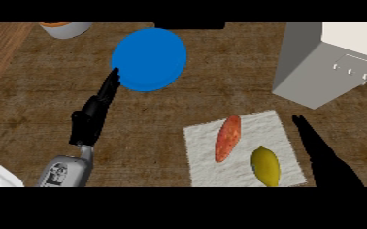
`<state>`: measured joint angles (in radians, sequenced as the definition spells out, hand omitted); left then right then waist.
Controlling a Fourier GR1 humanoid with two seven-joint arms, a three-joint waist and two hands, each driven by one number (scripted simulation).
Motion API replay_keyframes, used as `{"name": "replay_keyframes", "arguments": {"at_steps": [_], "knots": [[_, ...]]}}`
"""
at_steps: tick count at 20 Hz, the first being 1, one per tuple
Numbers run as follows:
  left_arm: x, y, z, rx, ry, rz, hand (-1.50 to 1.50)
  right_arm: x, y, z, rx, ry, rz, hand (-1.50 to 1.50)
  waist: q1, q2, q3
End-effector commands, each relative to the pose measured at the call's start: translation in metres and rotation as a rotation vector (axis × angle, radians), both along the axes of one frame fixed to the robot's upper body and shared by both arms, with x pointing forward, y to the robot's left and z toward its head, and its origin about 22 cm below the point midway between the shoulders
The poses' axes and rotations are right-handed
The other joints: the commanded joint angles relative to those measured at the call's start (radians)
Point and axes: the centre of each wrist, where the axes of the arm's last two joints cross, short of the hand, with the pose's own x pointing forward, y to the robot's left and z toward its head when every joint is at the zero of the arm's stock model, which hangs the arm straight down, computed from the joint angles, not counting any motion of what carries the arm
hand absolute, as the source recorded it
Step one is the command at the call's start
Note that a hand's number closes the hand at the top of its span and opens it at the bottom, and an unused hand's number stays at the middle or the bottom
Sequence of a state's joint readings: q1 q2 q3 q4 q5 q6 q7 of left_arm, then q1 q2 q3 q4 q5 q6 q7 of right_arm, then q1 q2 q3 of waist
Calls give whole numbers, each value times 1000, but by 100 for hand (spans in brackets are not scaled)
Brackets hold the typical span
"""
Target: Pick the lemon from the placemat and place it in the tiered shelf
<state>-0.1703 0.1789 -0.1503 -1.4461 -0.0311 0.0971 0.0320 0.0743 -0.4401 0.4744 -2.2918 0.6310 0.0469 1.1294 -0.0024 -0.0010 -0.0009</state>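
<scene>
The left robot hand (91,114) comes in from the lower left on a grey forearm (68,171) and stretches up the view, its black fingers straight and together, released and holding nothing; the fingertips lie at the lower left rim of the blue plate (149,59), though contact cannot be judged from this angle; the right robot hand (324,155) shows at the lower right as a dark, narrow shape pointing up and a little to the left, fingers straight and released, just beside the right edge of the placemat (208,145) and grasping nothing; no writing or label can be read anywhere, and the small marks on the grey face of the grey box are too small to make out

The lemon (265,166) lies on the placemat, near its lower right corner, its long axis roughly upright in the view; an orange-red elongated vegetable (228,138) lies on the same mat just up and left of it, apart from the lemon; the grey box with a white face (315,65) stands at the upper right, well apart from the lemon; a grey cup with an orange rim (66,28) sits at the upper left edge

The desk (215,97) is dark brown wood with a rough grain; a lighter wooden strip runs along the far left
</scene>
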Motion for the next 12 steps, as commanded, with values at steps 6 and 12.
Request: {"name": "replay_keyframes", "arguments": {"at_steps": [6, 12], "knots": [[5, 15, -6, -3, 3, 5, 0, 4, -2, -13, -45, 94, -111, -150, -1, 2, 0], [-2, -3, 14, -17, 2, 0, 0, 14, 5, -27, -64, 135, -96, -150, 6, 0, 1]]}}
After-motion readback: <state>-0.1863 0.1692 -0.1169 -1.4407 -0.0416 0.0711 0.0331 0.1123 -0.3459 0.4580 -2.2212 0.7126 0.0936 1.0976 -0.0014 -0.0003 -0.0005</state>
